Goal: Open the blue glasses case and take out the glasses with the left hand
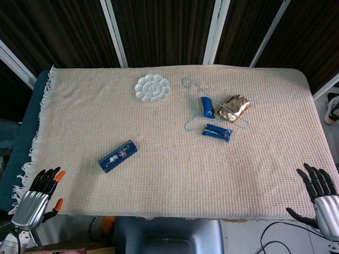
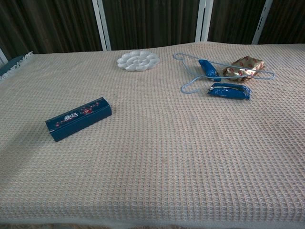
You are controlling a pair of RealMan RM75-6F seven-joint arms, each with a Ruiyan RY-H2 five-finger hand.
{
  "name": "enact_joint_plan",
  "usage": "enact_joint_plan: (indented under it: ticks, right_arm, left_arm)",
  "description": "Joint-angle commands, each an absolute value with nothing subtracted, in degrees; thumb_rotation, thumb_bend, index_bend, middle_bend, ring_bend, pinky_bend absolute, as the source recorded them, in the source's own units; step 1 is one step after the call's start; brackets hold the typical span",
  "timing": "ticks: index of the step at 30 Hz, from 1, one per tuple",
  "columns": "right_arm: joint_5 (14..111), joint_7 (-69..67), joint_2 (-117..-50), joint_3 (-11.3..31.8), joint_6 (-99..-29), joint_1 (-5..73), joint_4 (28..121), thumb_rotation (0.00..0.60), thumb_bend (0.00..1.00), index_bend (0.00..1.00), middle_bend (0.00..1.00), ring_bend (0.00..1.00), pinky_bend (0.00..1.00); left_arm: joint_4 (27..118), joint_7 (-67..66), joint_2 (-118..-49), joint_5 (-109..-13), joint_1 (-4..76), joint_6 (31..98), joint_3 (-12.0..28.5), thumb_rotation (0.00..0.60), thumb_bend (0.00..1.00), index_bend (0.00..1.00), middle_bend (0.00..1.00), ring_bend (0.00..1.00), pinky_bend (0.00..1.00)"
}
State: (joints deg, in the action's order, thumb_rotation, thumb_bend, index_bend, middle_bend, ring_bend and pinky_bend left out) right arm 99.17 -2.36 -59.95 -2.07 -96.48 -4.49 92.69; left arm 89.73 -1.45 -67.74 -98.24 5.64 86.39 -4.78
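A: Where do things stand?

B: Nothing is started. The blue glasses case [image 1: 118, 156] lies shut on the woven cloth [image 1: 175, 180], at about eight o'clock from the table's middle. The left hand [image 1: 37, 197] hovers off the near left corner, fingers spread and holding nothing; the right hand [image 1: 320, 196] sits at the near right edge, equally spread and empty.

A: How should the left hand go in?

B: I'd reach toward two o'clock from where it waits. The case lies aslant, so turn the wrist to match its long axis. It looks rigid, long and boxy with a printed floral lid, so it should not give under the fingers. The seam isn't visible from here; I'd guess it runs along a long side.

A: Any trouble nearby?

B: Little. The white flower-shaped palette [image 1: 152, 87] is at twelve o'clock, and the thin wire hanger [image 1: 197, 108], two glossy blue packets [image 1: 216, 132] and a crinkly gold wrapper [image 1: 235, 106] lie at two o'clock, well apart. The waffle cloth may bunch if the case is dragged.
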Motion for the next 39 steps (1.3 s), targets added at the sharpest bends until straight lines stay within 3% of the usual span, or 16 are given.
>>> enact_joint_plan:
  ticks: [1,13,26,39]
  right_arm:
    - [98.98,-2.17,-59.98,-2.05,-96.14,-4.35,92.81,0.6,0.13,0.0,0.0,0.0,0.0]
    - [98.64,-1.71,-60.16,-1.87,-95.37,-3.91,93.24,0.6,0.13,0.0,0.0,0.0,0.0]
    - [96.94,-1.48,-59.94,-1.27,-94.11,-3.35,93.72,0.6,0.13,0.0,0.0,0.0,0.0]
    - [95.84,-3.26,-59.13,-0.86,-94.63,-3.62,93.56,0.6,0.13,0.0,0.0,0.0,0.0]
  left_arm:
    - [89.61,-1.33,-67.86,-98.47,5.74,86.34,-4.85,0.6,0.41,0.02,0.0,0.0,0.0]
    - [84.47,8.25,-79.23,-99.38,9.71,85.43,-1.81,0.6,0.38,0.04,0.0,0.0,0.0]
    - [87.83,-5.43,-89.04,-88.98,17.63,72.98,5.31,0.6,0.38,0.01,0.0,0.0,0.0]
    - [78.44,-12.38,-99.33,-78.58,24.26,65.44,10.44,0.6,0.38,0.0,0.0,0.0,0.0]
